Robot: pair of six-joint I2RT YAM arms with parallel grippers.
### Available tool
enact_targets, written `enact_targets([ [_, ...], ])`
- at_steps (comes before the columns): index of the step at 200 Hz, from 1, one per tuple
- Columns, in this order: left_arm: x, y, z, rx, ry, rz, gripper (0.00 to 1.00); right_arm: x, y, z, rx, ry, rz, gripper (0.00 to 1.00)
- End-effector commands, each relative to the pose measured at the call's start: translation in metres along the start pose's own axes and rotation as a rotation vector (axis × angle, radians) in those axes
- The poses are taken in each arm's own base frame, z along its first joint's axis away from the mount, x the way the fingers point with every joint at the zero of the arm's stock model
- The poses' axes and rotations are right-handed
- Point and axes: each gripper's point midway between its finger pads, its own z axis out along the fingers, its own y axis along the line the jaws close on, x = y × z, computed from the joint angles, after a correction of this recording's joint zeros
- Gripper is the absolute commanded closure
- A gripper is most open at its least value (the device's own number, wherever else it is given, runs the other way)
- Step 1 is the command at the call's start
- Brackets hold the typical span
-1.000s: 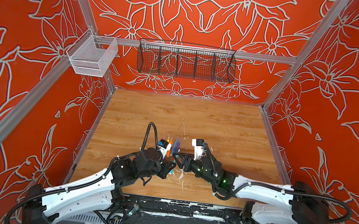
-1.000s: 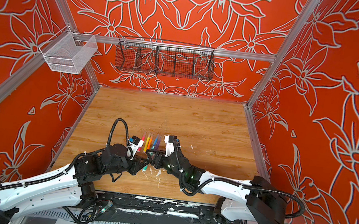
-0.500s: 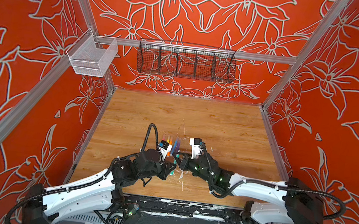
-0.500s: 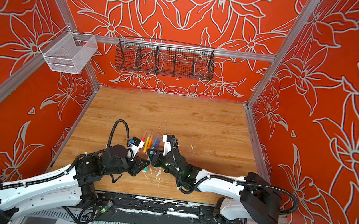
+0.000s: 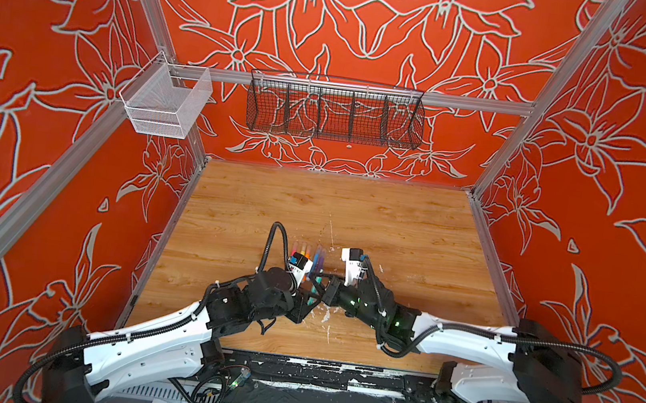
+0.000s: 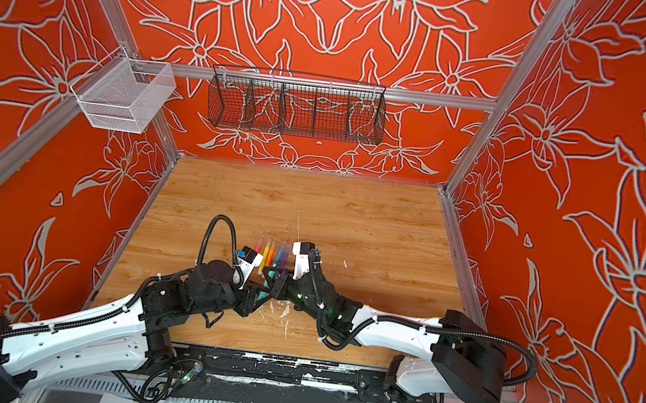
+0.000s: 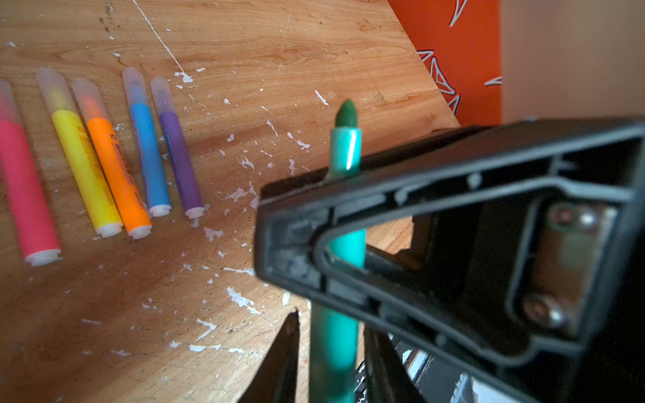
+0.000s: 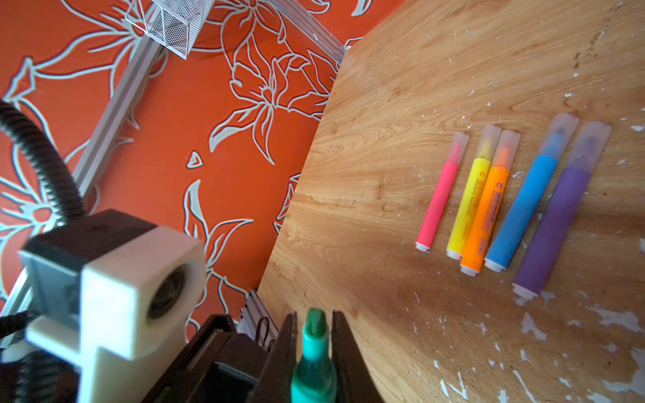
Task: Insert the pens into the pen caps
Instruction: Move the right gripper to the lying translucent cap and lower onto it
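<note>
A green pen (image 8: 314, 363) with a bare, uncapped tip is held off the table, and my right gripper (image 8: 314, 324) is shut on it just behind the tip. My left gripper (image 7: 333, 356) stands open around the same green pen (image 7: 343, 244), with a gap on each side of the barrel. In both top views the two grippers meet over the near middle of the table, at the green pen (image 5: 317, 284) (image 6: 269, 279). Pink (image 7: 28, 188), yellow (image 7: 83, 167), orange (image 7: 115, 174), blue (image 7: 150, 153) and purple (image 7: 179, 157) pens lie side by side, each wearing a clear pen cap (image 7: 134, 85).
The row of capped pens (image 5: 308, 253) lies just beyond the grippers on the wooden table (image 5: 393, 228), which is flecked with white paint. A black wire basket (image 5: 334, 110) and a white mesh basket (image 5: 165, 106) hang on the walls above the table.
My right gripper has closed on the green pen. My left gripper has moved in to the right, with its open jaws around the barrel.
</note>
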Motion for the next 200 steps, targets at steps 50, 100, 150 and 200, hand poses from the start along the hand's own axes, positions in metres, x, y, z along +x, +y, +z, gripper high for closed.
enact_targets([
  [50,-0.009,-0.001,0.007,-0.012,-0.030,0.012,0.89,-0.007,-0.003,-0.008,-0.026,-0.084,0.081,0.98],
  [100,-0.010,0.005,0.000,-0.036,-0.058,0.007,1.00,-0.008,-0.009,-0.008,-0.013,-0.104,0.090,0.91],
  [150,-0.002,0.038,-0.005,-0.203,-0.048,0.006,1.00,-0.020,-0.035,-0.039,0.182,-0.115,-0.069,0.46],
  [200,-0.012,0.060,-0.006,-0.331,-0.104,0.033,1.00,-0.026,-0.101,-0.130,0.611,0.001,-0.315,0.43],
])
